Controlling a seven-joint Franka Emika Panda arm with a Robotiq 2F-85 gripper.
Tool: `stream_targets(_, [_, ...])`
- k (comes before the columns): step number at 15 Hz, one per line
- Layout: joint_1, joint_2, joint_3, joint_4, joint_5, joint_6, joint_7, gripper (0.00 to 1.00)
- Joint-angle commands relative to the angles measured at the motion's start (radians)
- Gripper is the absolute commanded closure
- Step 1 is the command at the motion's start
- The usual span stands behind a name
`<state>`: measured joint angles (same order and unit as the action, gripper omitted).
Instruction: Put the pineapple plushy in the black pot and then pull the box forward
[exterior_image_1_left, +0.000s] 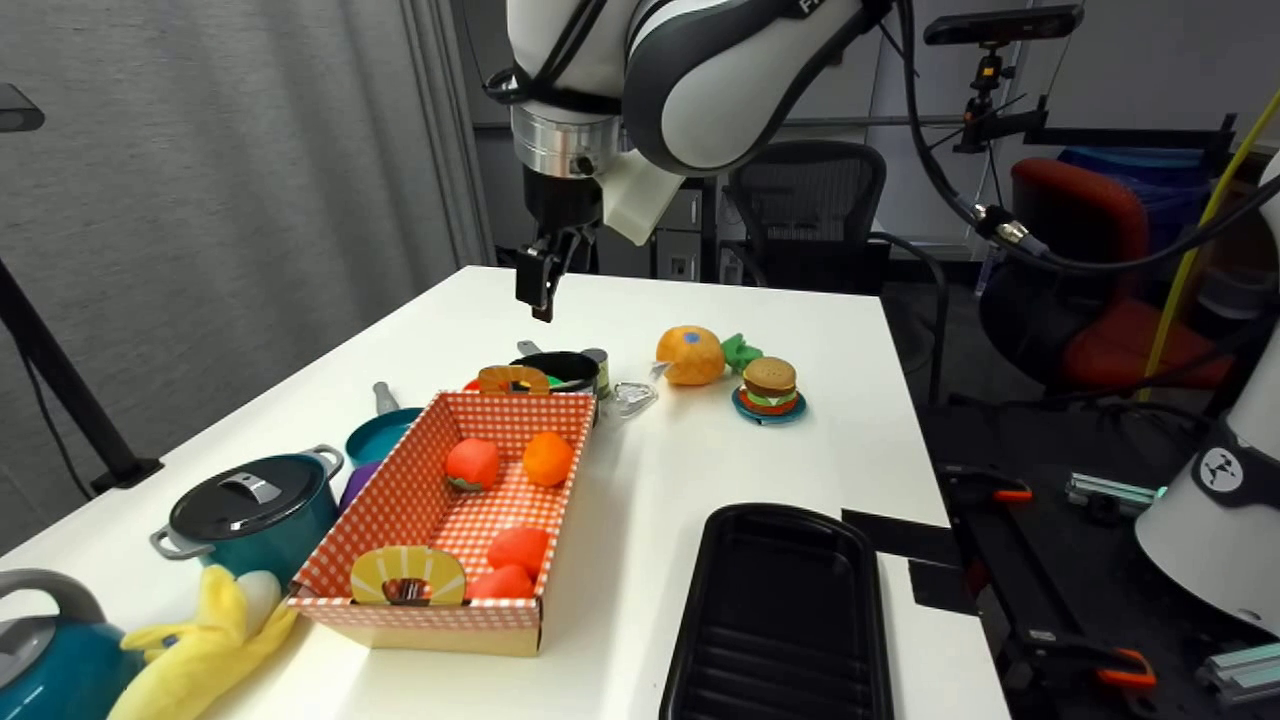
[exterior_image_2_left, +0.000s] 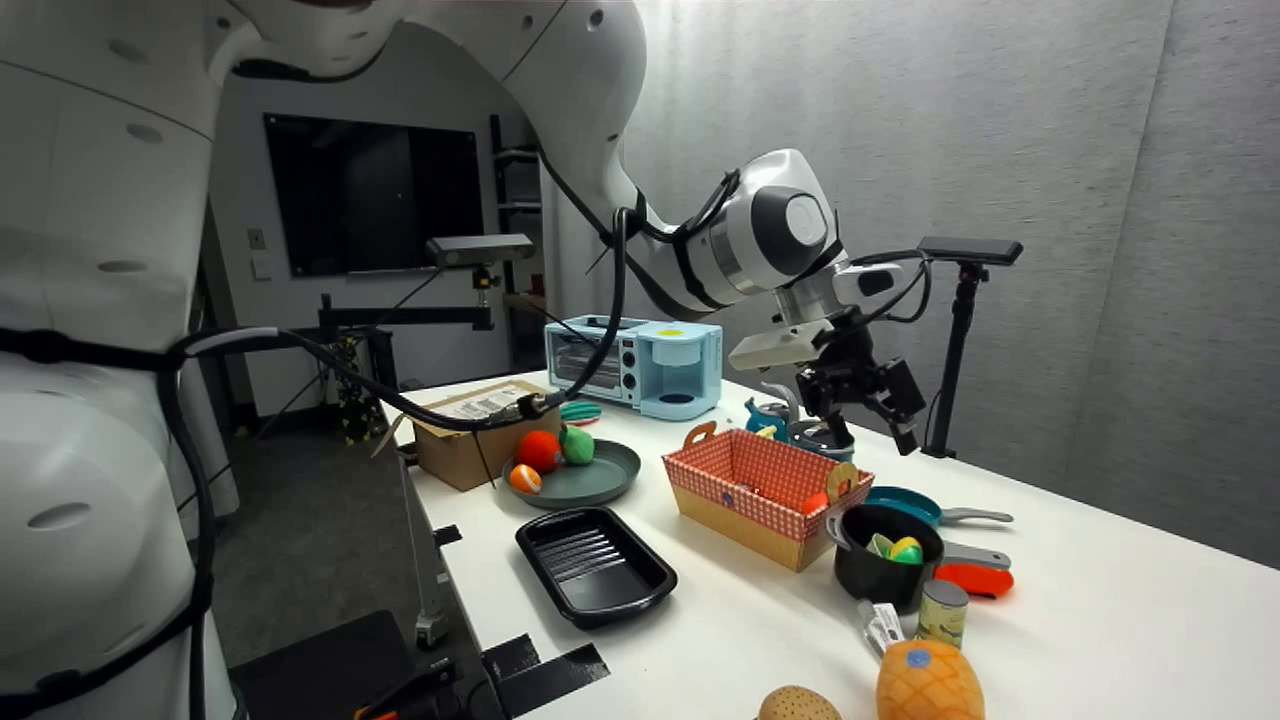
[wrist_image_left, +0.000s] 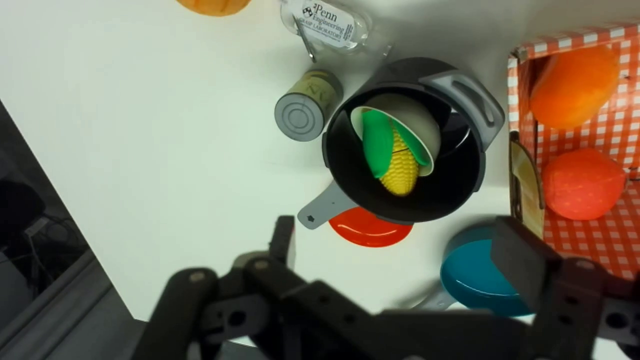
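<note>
Softly oval, the pineapple plushy (exterior_image_1_left: 690, 356) lies near the black pot (exterior_image_2_left: 878, 582).

The white arm (exterior_image_2_left: 590, 75) climbs from its base (exterior_image_1_left: 1225, 530), bends high up and stretches out well away from it. I can see the wrist (exterior_image_2_left: 795, 225) turned down past the last bend, with a silver collar (exterior_image_1_left: 565, 145) beneath it. Under that the dark jaws hang in mid-air, aimed downward and spread wide; in the wrist view the two fingers (wrist_image_left: 525, 262) stand well apart.
</note>
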<state>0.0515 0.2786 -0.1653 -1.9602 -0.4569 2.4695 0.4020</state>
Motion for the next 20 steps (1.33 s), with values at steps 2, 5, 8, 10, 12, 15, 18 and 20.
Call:
stream_targets(2, [-0.015, -0.024, 0.002, -0.028, 0.029, 0.0, -0.007, 0.0])
stream_targets(5, [-0.029, -0.037, -0.003, -0.061, 0.062, 0.016, 0.001, 0.0])
stream_targets(8, [-0.043, -0.045, -0.01, -0.099, 0.094, 0.03, 0.02, 0.0])
stream_targets(10, [-0.056, -0.05, -0.014, -0.126, 0.126, 0.039, 0.034, 0.0])
stream_targets(12, [-0.068, -0.054, -0.019, -0.159, 0.162, 0.052, 0.055, 0.0])
stream_targets(15, [-0.085, -0.054, -0.027, -0.206, 0.221, 0.089, 0.078, 0.0])
stream_targets(18, [-0.091, -0.048, -0.058, -0.249, 0.222, 0.138, 0.121, 0.0])
stream_targets(20, [-0.089, -0.047, -0.088, -0.277, 0.198, 0.163, 0.155, 0.0])
